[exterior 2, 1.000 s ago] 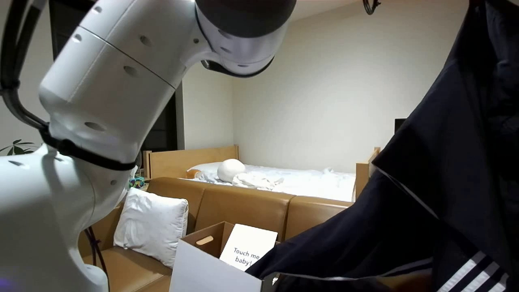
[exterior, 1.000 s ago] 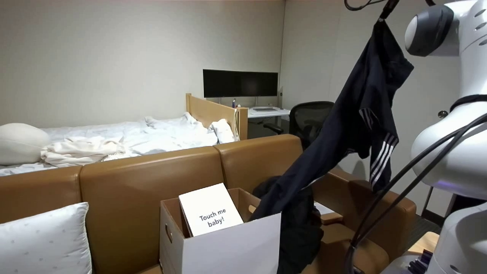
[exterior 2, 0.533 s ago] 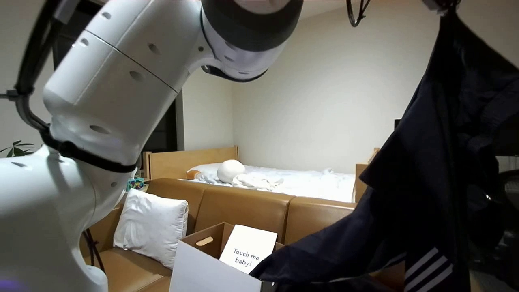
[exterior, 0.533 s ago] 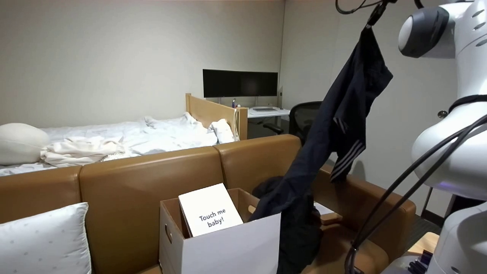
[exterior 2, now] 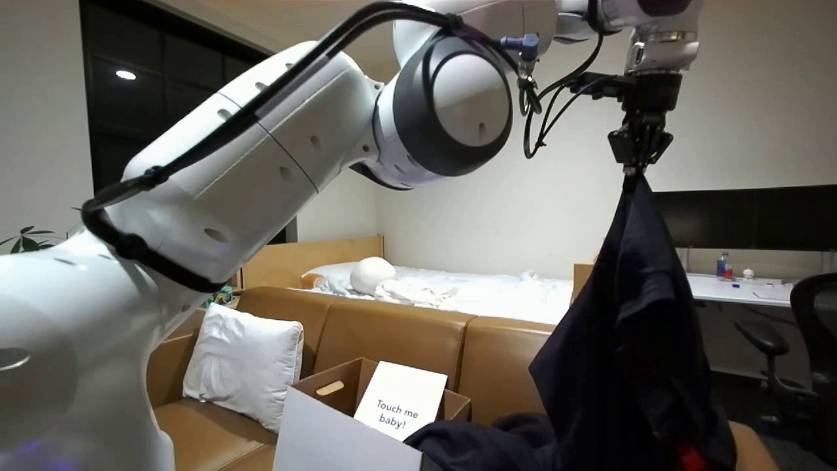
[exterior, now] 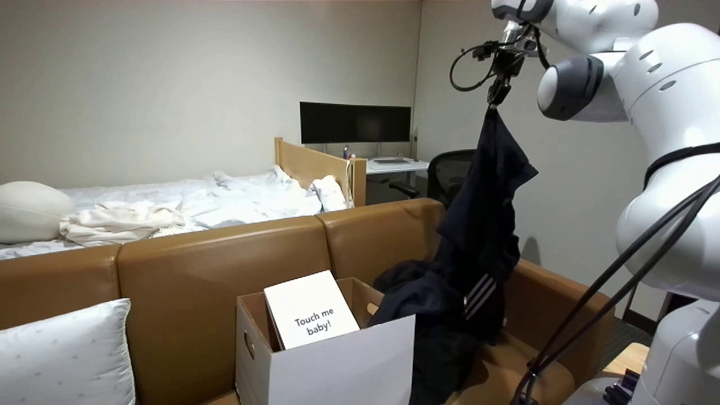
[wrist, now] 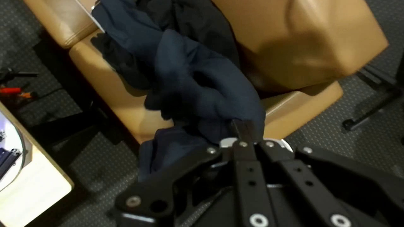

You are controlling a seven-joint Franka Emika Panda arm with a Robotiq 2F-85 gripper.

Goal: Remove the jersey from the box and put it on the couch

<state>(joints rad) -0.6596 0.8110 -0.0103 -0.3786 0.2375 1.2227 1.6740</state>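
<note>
Jersey (exterior: 478, 219) pinched in the gripper (exterior: 493, 105), hanging beside the box (exterior: 343, 368), one end over its rim, couch (exterior: 208, 275) behind it

White arm (exterior 2: 261, 176), black hand (exterior 2: 634, 170), seemingly silver screws (wrist: 259, 220).

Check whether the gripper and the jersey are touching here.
Touching: both exterior views show the gripper shut on the jersey, which is pinched to a point there and hangs below.

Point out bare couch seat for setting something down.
Couch seat is bare in front of the white pillow, beside the box; also between black cloth and the couch arm. Crowded: the box's other side, where the jersey hangs over that cloth.
</note>
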